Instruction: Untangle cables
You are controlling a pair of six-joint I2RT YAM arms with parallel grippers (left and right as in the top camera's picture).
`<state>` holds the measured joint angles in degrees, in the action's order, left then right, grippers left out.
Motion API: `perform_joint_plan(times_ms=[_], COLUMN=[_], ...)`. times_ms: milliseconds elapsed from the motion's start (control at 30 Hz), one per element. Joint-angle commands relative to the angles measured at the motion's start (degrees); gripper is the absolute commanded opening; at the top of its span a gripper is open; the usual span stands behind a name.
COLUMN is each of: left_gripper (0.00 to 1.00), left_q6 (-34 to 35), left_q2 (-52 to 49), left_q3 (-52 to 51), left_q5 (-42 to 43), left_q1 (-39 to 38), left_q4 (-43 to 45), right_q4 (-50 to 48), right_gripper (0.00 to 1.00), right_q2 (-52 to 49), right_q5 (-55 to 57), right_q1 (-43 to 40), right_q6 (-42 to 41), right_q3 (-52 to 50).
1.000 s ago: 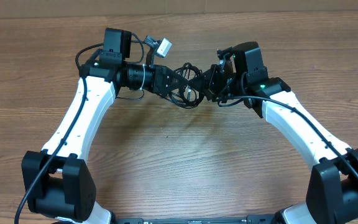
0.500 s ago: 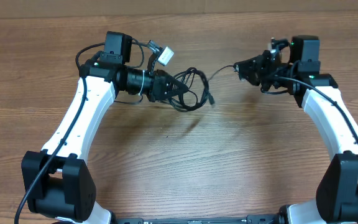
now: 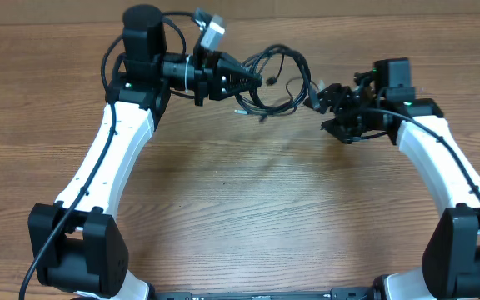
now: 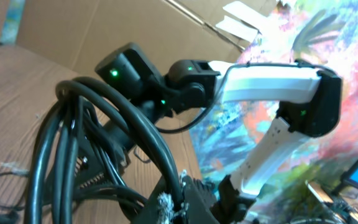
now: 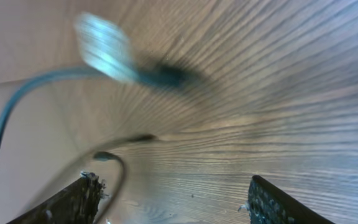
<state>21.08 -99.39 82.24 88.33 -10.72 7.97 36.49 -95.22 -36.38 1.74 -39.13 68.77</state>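
The cables (image 3: 280, 79) are a tangle of thin black loops hanging off the table from my left gripper (image 3: 257, 81), which points right and is shut on one strand. In the left wrist view the loops (image 4: 73, 137) fill the lower left, and one strand is pinched between the shut fingers (image 4: 188, 202). My right gripper (image 3: 319, 108) stands open just right of the tangle, not holding anything. Its view shows only wood between the spread fingers (image 5: 73, 199), a blurred silver plug end (image 5: 104, 46) above, and a thin strand (image 5: 114, 165) close to the left finger.
The wooden table (image 3: 248, 200) runs under both arms. A cardboard wall (image 3: 348, 8) lines the far edge. The right arm (image 4: 266, 81) shows in the left wrist view beyond the tangle. A small white connector (image 3: 211, 25) sits on the left wrist's own lead.
My right gripper let go of the cable end it had pulled out, opened, and came back left and lower. My left arm lifted and swung the tangle up and to the right.
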Motion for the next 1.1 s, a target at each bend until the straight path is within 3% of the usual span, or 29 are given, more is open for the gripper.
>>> perform_joint_plan(times_ms=[0, 67, 267, 433, 533, 800, 1067], left_gripper=[0.04, 0.04, 0.04, 0.04, 0.04, 0.04, 0.04], left_q6=[20.63, 25.31, 25.16, 24.79, 26.32, 34.34, 34.49], left_q2=[1.07, 1.05, 1.05, 1.05, 1.05, 1.05, 1.05], left_q3=[0.87, 0.85, 0.74, 0.74, 0.74, 0.74, 0.74], left_q5=[-0.37, -3.52, -8.63, -26.16, -36.13, -38.03, -37.92], left_q1=[0.68, 0.68, 0.68, 0.57, 0.57, 0.57, 0.57], left_q4=[8.31, 9.25, -0.66, -28.02, -42.27, -54.97, -59.71], right_q4=[-0.09, 1.64, 2.78, 4.11, 5.66, 6.32, 4.74], right_gripper=[0.74, 0.73, 0.72, 0.71, 0.70, 0.69, 0.70], right_q2=[3.69, 5.81, 14.01, 16.57, 16.35, 16.33, 13.99], right_q5=[-9.97, -12.37, -12.35, -11.04, -3.67, 3.26, 7.21], right_q1=[-3.52, -4.63, -4.44, 0.07, 4.37, 13.38, 23.69], right_q6=[7.72, 9.90, 10.10, 15.13, 15.76, 28.48, 36.96], right_q3=[0.96, 2.38, 3.10, 3.10, 3.08, 3.08, 3.08])
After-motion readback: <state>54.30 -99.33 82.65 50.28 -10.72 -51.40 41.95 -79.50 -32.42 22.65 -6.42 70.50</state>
